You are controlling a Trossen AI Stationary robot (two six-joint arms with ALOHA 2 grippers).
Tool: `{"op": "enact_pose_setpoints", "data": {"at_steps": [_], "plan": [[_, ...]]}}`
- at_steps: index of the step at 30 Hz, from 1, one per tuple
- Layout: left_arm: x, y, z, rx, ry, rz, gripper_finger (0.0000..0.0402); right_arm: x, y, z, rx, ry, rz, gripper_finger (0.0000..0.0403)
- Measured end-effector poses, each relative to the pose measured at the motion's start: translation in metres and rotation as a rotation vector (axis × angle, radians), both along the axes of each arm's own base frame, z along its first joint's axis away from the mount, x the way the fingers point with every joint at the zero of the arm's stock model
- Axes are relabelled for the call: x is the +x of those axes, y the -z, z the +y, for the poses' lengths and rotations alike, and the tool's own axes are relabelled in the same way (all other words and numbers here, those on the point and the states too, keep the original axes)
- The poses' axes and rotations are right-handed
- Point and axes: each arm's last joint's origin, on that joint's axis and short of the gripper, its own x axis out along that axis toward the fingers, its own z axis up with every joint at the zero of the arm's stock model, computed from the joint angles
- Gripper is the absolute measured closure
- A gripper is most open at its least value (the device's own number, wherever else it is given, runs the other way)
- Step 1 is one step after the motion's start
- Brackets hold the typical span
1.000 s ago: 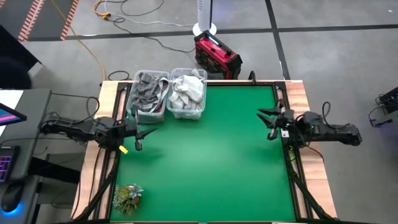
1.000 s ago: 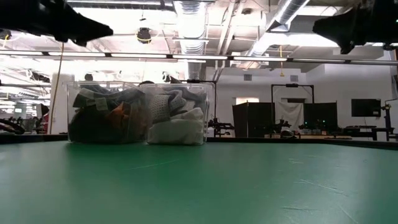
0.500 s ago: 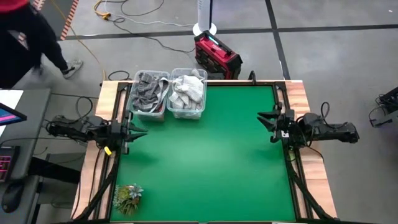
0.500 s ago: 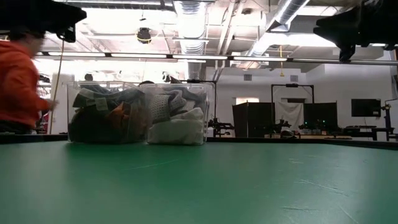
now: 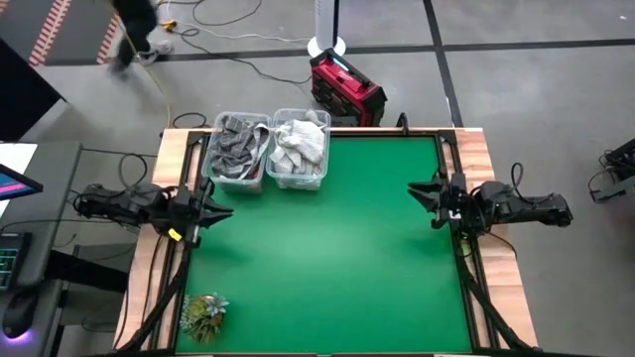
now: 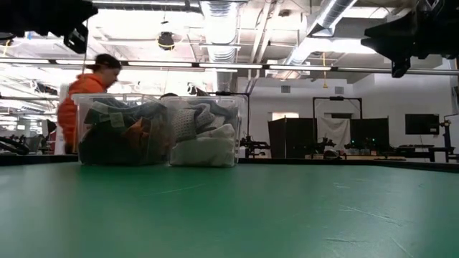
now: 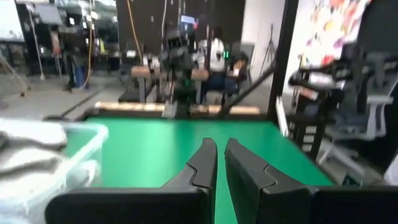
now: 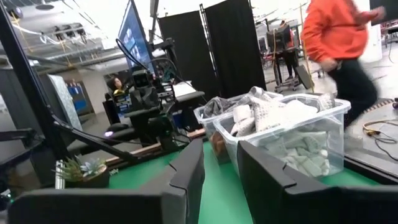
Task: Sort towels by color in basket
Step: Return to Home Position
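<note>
Person (image 6: 68, 115) shifted behind left bin (image 6: 123, 154), towels (image 5: 238, 144) unmoved

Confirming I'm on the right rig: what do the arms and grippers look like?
Both dark, jointed: the left arm carries a small yellow tag, the right arm a looping black cable. The left gripper and right gripper each have two matte black angular fingers.

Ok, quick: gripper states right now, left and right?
Left gripper: jaws closed, holding nothing, at the left edge of the green-topped table.
Right gripper: jaws open, empty, at the table's right edge.
</note>
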Motion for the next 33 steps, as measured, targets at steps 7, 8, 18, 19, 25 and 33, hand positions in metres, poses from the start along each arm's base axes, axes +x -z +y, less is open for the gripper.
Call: {"op": "enact_pose_setpoints", "data": {"at_steps": [7, 8, 18, 19, 25, 33], "plan": [[0.000, 0.019, 0.000, 0.044, -0.002, 0.192, 0.0377, 0.000, 0.003, 0.000, -0.002, 0.000, 0.033, 0.0275], [0.000, 0.022, 0.000, 0.054, -0.002, 0.224, 0.0377, 0.000, 0.004, 0.000, -0.003, 0.001, 0.041, 0.0275], [-0.004, 0.039, 0.001, 0.097, -0.002, 0.404, 0.0377, 0.001, 0.011, 0.000, -0.009, 0.001, 0.116, 0.0275], [-0.004, 0.040, 0.001, 0.098, -0.003, 0.404, 0.0377, 0.001, 0.012, 0.000, -0.010, 0.001, 0.124, 0.0275], [-0.004, 0.040, 0.001, 0.098, -0.003, 0.407, 0.0377, 0.001, 0.017, 0.000, -0.014, 0.001, 0.185, 0.0275], [-0.004, 0.040, 0.001, 0.098, -0.003, 0.408, 0.0377, 0.001, 0.025, 0.000, -0.020, 0.001, 0.262, 0.0275]]}}
